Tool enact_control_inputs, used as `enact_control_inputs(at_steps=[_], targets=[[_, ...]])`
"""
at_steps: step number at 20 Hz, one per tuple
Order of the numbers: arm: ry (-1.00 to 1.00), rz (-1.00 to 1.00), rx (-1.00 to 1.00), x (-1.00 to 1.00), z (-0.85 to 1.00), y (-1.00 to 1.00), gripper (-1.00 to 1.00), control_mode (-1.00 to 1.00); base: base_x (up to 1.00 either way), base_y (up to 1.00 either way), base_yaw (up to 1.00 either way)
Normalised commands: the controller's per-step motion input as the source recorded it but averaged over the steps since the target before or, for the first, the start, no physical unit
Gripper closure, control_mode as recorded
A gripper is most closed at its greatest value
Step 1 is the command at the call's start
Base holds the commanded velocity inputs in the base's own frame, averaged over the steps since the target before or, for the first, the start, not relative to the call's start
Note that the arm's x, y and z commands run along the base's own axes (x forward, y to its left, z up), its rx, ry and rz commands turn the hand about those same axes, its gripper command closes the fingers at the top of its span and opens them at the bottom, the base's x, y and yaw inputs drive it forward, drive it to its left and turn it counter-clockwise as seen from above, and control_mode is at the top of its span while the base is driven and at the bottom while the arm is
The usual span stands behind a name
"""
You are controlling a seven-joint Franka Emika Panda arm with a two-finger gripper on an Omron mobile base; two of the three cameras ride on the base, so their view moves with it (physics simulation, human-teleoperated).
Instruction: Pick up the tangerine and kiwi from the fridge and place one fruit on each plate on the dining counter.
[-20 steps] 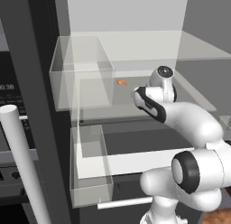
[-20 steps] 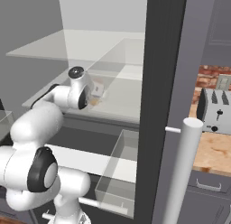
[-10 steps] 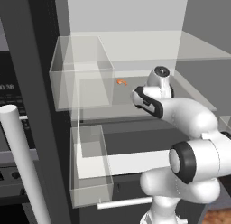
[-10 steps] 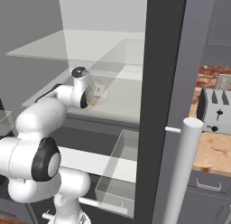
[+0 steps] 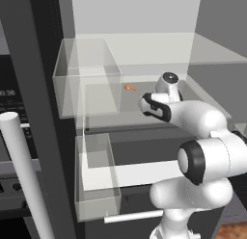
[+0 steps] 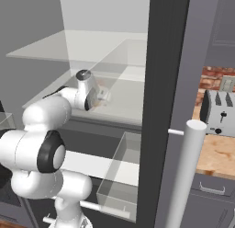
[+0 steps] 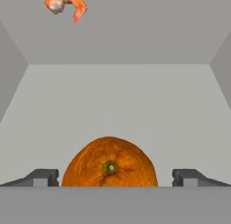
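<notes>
The gripper point(image 7: 115, 177) stands wide, low in the hand view. The tangerine point(image 7: 109, 163) sits between its fingertips point(image 7: 43, 177), untouched. A shrimp point(image 7: 65, 4) lies upper left.

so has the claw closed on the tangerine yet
No, in the hand view the claw is open, its fingertips standing apart from the tangerine on either side.

bright orange tangerine point(image 7: 109, 162), orange-pink shrimp point(image 7: 64, 4), white fridge point(image 7: 117, 96) interior

My arm point(image 5: 202, 122) reaches forward with elbow and wrist bent. My gripper point(image 7: 115, 177) stands with its jaws spread wide, one finger tip point(image 7: 41, 177) on each side, neither closed on anything.
</notes>
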Motion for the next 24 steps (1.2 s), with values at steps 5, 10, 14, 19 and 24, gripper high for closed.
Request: enact_control_inputs(at_steps=[5,10,14,19,24], targets=[[0.02,0.0,0.0,0.0,-0.08,0.0,1.0,-1.0,0.0,0.0,0.0],[0.02,-0.01,0.0,-0.07,-0.06,0.0,1.0,-1.0,0.0,0.0,0.0],[-0.19,-0.02,0.0,-0.43,0.0,0.0,1.0,-1.0,0.0,0.0,0.0],[-0.28,-0.03,-0.08,-0.73,0.19,0.06,1.0,-1.0,0.0,0.0,0.0],[-0.03,-0.03,0.03,-0.98,0.7,0.0,1.0,-1.0,0.0,0.0,0.0]])
